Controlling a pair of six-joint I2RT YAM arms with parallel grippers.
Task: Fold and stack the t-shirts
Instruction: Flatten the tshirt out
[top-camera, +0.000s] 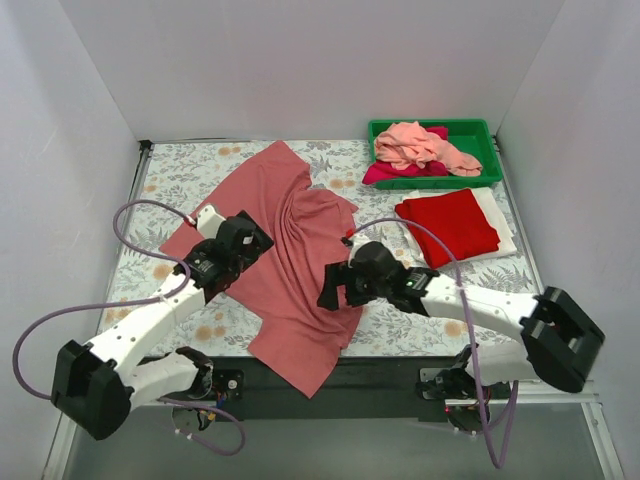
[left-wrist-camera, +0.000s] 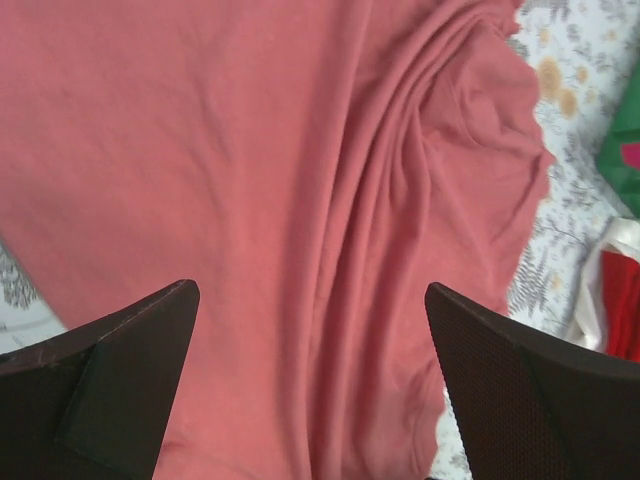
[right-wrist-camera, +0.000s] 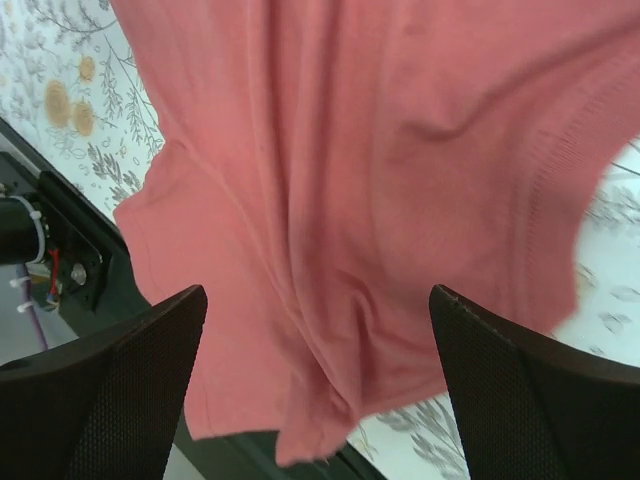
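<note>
The dusty rose t-shirt (top-camera: 295, 255) lies spread and wrinkled across the middle of the floral table, its lower end hanging over the near edge. It fills the left wrist view (left-wrist-camera: 250, 180) and the right wrist view (right-wrist-camera: 380, 170). My left gripper (top-camera: 250, 243) hovers open over the shirt's left part, empty. My right gripper (top-camera: 332, 290) hovers open over the shirt's right lower part near the table's front edge, empty. A bright red shirt (top-camera: 448, 225) lies folded on a white one (top-camera: 503, 228) at the right. Salmon pink (top-camera: 420, 147) and magenta (top-camera: 395, 173) shirts lie in the bin.
The green plastic bin (top-camera: 480, 135) stands at the back right corner. White walls enclose the table on three sides. The black front rail (right-wrist-camera: 60, 250) and the arm bases run along the near edge. Floral cloth (top-camera: 190, 165) shows at the back left.
</note>
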